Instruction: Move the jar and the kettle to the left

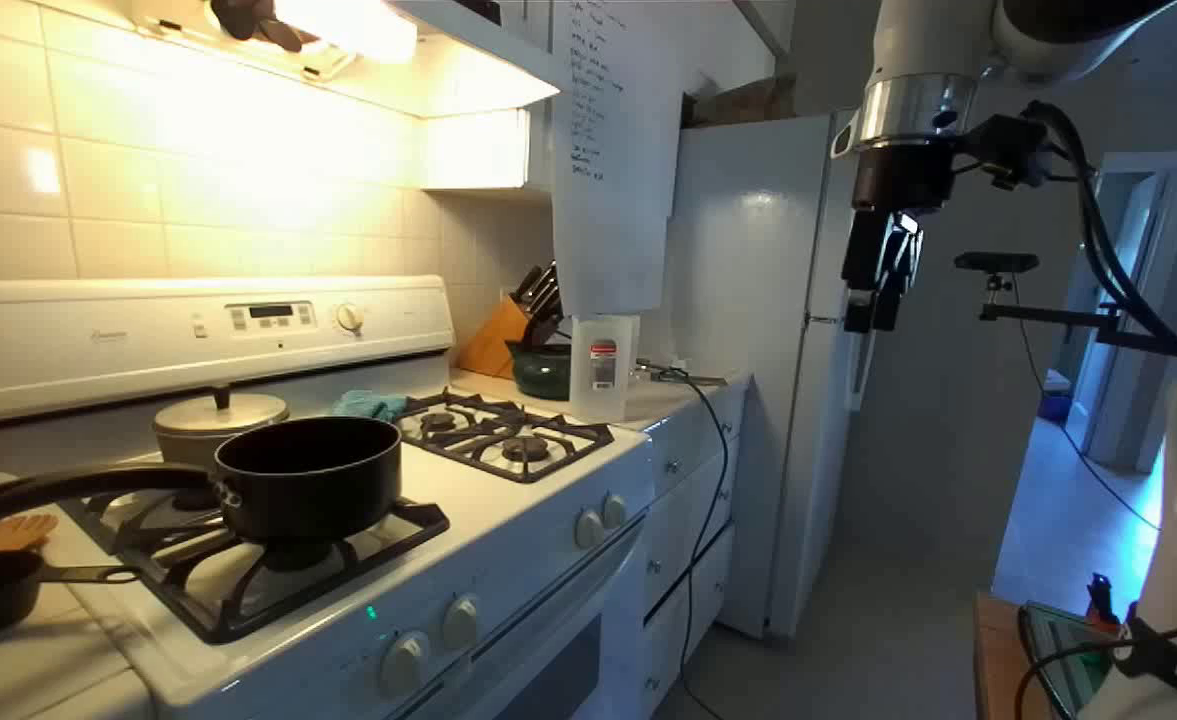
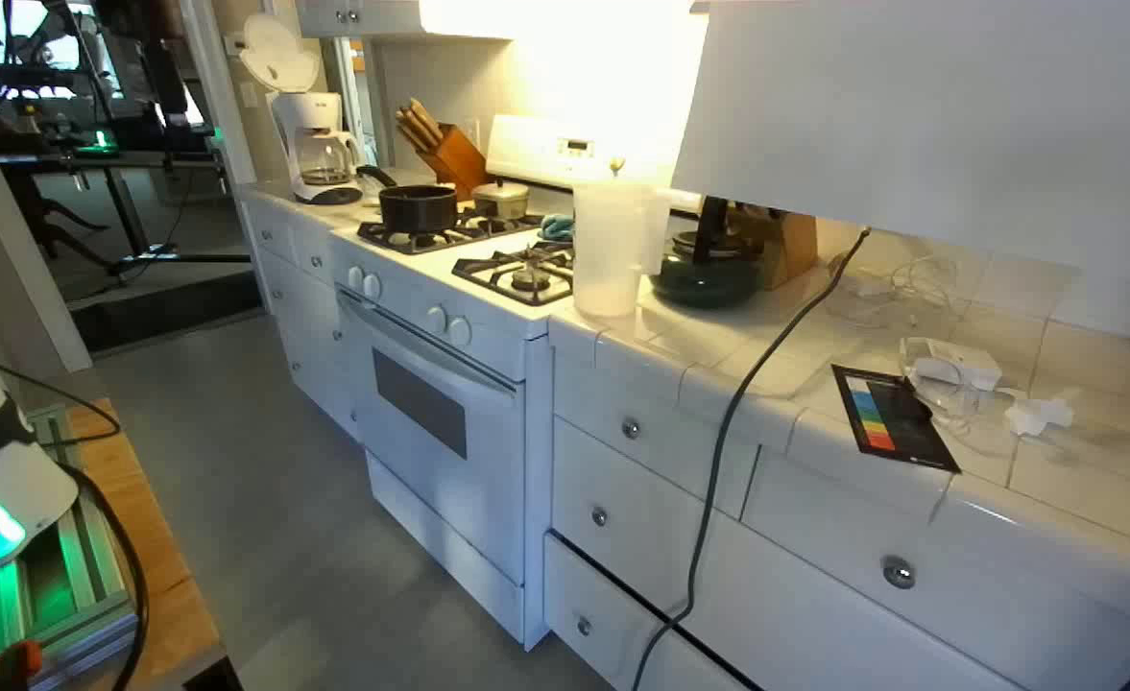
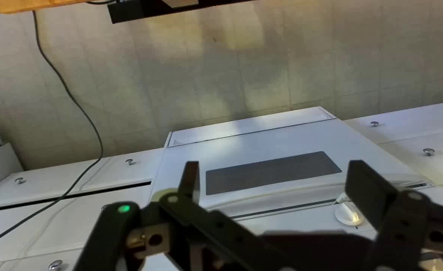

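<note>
End effector [image 3: 273, 182], jar [image 1: 603, 370] well apart, kettle [image 2: 709, 278] likewise

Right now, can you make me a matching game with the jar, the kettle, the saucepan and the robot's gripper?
Things:
1. jar
2. kettle
3. saucepan
4. gripper

Clues:
A. open, holding nothing
B. dark green
C. black, on the stove
D. cloudy white

Right pairs: 1-D, 2-B, 3-C, 4-A.
</note>
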Robot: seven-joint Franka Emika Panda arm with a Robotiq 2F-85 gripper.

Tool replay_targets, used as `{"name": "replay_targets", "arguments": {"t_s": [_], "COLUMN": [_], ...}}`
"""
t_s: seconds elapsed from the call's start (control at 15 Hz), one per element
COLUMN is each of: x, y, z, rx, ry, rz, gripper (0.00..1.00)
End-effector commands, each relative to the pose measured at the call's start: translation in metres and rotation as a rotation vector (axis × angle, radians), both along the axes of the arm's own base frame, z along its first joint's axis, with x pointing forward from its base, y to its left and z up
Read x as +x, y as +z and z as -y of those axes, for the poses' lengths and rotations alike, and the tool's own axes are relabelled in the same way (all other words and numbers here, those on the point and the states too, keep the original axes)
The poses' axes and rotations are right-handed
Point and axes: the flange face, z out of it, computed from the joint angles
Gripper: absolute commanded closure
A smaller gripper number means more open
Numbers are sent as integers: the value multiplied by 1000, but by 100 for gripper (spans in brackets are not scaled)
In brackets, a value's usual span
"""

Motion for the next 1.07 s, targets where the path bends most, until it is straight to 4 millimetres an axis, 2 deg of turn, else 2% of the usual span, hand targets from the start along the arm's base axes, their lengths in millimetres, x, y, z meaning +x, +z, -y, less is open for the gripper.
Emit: {"name": "replay_targets", "arguments": {"t_s": [0.0,0.4,0.47,0.87,1.0], "x": [0,4,16,78,103], "y": [1,2,5,17,21], "z": [0,0,-2,-22,-20], "rx": [0,-10,-51,-205,-290], "ry": [0,-14,-117,-202,-190], "rz": [-1,13,73,354,446], "gripper": [0,0,0,0,0]}}
